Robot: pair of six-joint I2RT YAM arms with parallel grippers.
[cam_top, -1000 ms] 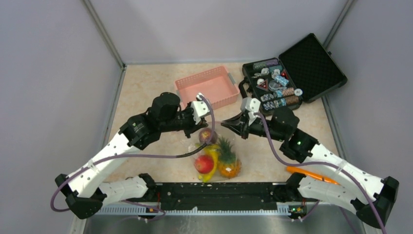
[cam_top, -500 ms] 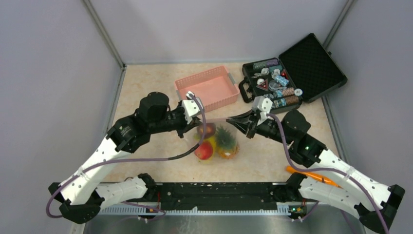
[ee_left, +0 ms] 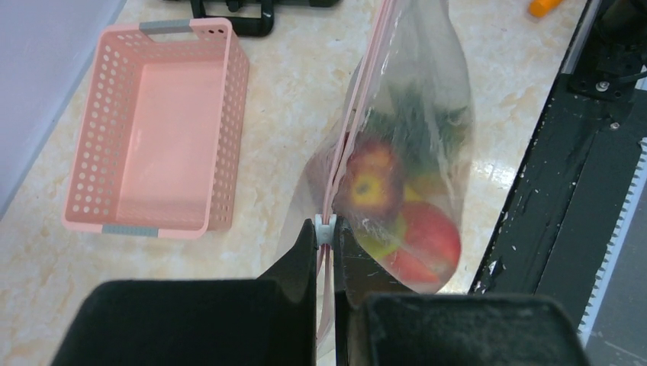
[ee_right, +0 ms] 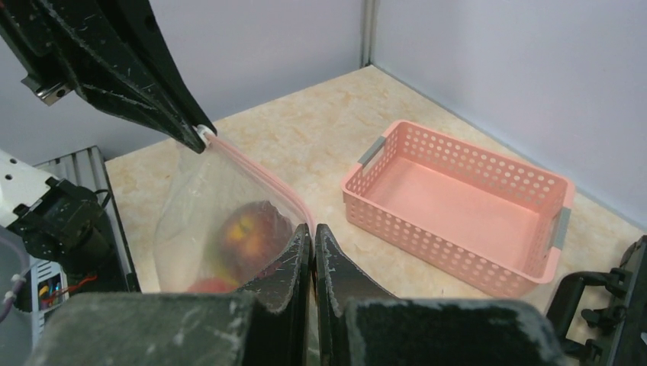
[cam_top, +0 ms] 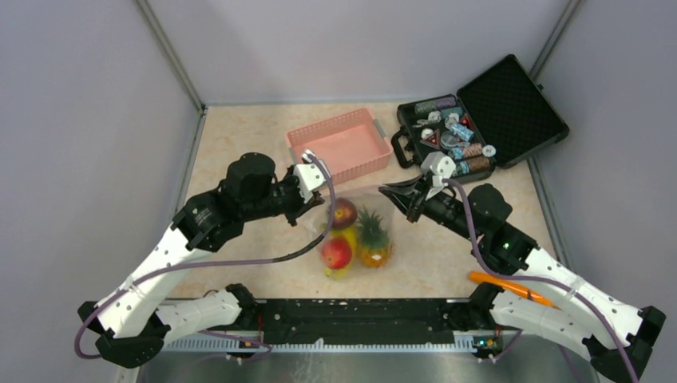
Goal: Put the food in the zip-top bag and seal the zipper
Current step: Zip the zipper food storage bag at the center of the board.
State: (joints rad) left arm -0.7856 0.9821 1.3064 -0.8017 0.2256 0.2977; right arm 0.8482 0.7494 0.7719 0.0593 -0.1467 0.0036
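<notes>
We found the left claw point(cam_top: 313, 209) clenched on one end of the zipper point(ee_left: 358, 107), its two fingers pressed together with the pale-pink strip pinched between them. The right claw point(cam_top: 386, 191) was likewise clamped tight on the other end of that strip, so the zipper ran taut from one claw to the other. The zip-top bag point(cam_top: 357, 231) hung below both claws and between them. Inside it sat the food: a dark maroon fruit point(cam_top: 344, 213) nearest the left claw's tips, a red fruit point(cam_top: 336, 252) lower down, the pineapple point(cam_top: 374, 241) on the side toward the right claw, and some yellow of the banana point(cam_top: 341, 271) at the bottom. We could not tell whether the bag's bottom touched the table. The pink basket point(cam_top: 339, 144) lay beyond both claws, apart from the bag.
</notes>
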